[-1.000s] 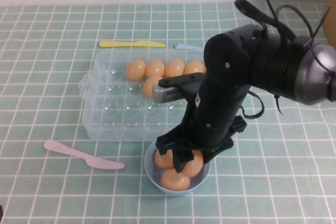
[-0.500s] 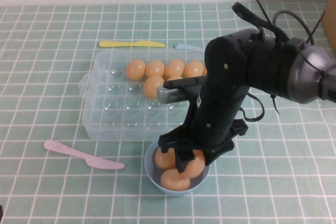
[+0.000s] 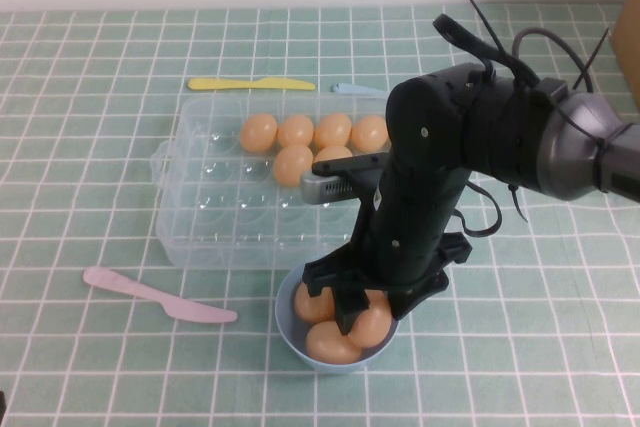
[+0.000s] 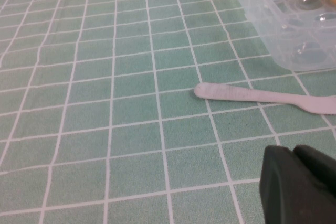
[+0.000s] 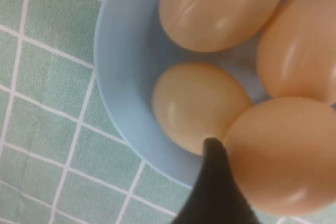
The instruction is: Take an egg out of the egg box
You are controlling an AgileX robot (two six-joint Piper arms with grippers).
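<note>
The clear egg box (image 3: 200, 227) lies mid-table with several orange-tan eggs (image 3: 295, 131) in its far cells. My right gripper (image 3: 349, 314) reaches down into the light-blue bowl (image 3: 290, 332) in front of the box. It is shut on an egg (image 5: 283, 156), which presses against one black finger (image 5: 212, 182); the other finger is out of view. Three more eggs (image 5: 199, 106) lie in the bowl below it. My left gripper (image 4: 300, 182) is shut and empty, low over the cloth to the left of the box; the box corner shows in its view (image 4: 294, 30).
A pink plastic knife (image 3: 160, 295) lies left of the bowl and also shows in the left wrist view (image 4: 262, 97). A yellow knife (image 3: 250, 84) and a pale blue utensil (image 3: 355, 89) lie behind the box. A brown object (image 3: 632, 27) stands at the right edge.
My right arm has shifted a little lower and nearer with the egg, settling deeper into the bowl. The box and its eggs have not moved.
</note>
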